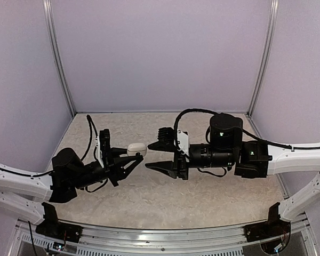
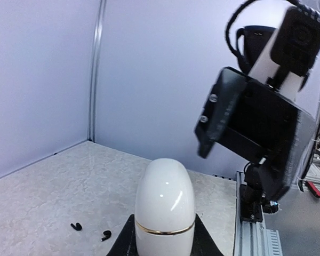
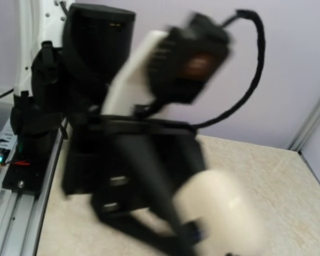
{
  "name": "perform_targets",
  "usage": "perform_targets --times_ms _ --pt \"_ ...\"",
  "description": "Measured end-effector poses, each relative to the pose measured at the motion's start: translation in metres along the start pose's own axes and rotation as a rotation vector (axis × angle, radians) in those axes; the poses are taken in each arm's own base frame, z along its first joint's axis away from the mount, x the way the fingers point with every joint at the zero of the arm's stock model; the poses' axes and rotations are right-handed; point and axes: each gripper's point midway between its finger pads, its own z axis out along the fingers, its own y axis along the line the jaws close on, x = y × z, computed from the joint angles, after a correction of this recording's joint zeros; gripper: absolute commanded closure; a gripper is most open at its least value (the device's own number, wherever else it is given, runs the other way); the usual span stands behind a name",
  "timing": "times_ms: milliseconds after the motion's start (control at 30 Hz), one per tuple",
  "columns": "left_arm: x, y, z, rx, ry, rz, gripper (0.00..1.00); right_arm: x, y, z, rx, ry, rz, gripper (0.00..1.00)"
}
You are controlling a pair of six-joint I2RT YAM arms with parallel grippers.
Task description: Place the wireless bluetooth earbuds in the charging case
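i see the left fingers (image 1: 129, 164) clamped tight on the white charging case (image 2: 165, 205), its lid shut, held up off the bench (image 1: 213, 197). the right fingers (image 1: 161, 168) face it from just beside, spread partway with nothing between them. two black earbuds (image 2: 76, 226) lie on the bench near each other, loose, well apart from the case.

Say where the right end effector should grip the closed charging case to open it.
Likely the domed cap of the charging case, above its gold seam, from its free tip. The left end effector clamps the base below the seam, leaving only the cap exposed toward the right end effector.
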Motion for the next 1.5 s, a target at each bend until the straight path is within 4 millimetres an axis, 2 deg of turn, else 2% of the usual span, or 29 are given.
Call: perform_targets --times_ms 200,333,467,633,733,800,867,1000,1133,1200,1267,1400,1500 --pt "-0.003 0.059 0.012 -0.216 0.053 -0.105 0.92 0.004 -0.022 -0.024 0.061 -0.015 0.063 0.45" --pt "0.007 0.1 0.015 -0.341 0.114 -0.175 0.94 0.009 -0.037 -0.037 0.113 -0.025 0.109 0.45" --pt "0.018 0.144 0.024 -0.451 0.182 -0.242 0.94 0.02 -0.044 -0.046 0.147 -0.016 0.154 0.43" --pt "0.048 0.187 0.038 -0.523 0.278 -0.337 0.95 0.033 -0.047 -0.049 0.187 0.008 0.197 0.4" --pt "0.076 0.208 0.06 -0.535 0.353 -0.406 0.95 0.043 -0.047 -0.053 0.208 0.026 0.222 0.38" --pt "0.099 0.217 0.074 -0.539 0.397 -0.459 0.94 0.048 -0.047 -0.056 0.22 0.033 0.235 0.38" --pt "0.126 0.223 0.078 -0.545 0.442 -0.519 0.92 0.05 -0.046 -0.06 0.228 0.035 0.246 0.37" --pt "0.186 0.228 0.074 -0.567 0.547 -0.642 0.91 0.055 -0.045 -0.064 0.24 0.039 0.26 0.36" --pt "0.226 0.235 0.069 -0.594 0.611 -0.735 0.92 0.058 -0.046 -0.065 0.246 0.043 0.276 0.36" --pt "0.236 0.241 0.07 -0.603 0.62 -0.763 0.91 0.058 -0.046 -0.065 0.246 0.043 0.284 0.35" --pt "0.241 0.248 0.071 -0.618 0.623 -0.782 0.87 0.058 -0.046 -0.065 0.246 0.042 0.287 0.35" --pt "0.242 0.258 0.072 -0.64 0.619 -0.801 0.75 0.058 -0.046 -0.065 0.246 0.042 0.292 0.34" --pt "0.242 0.263 0.071 -0.654 0.618 -0.814 0.62 0.058 -0.046 -0.065 0.247 0.041 0.293 0.34"
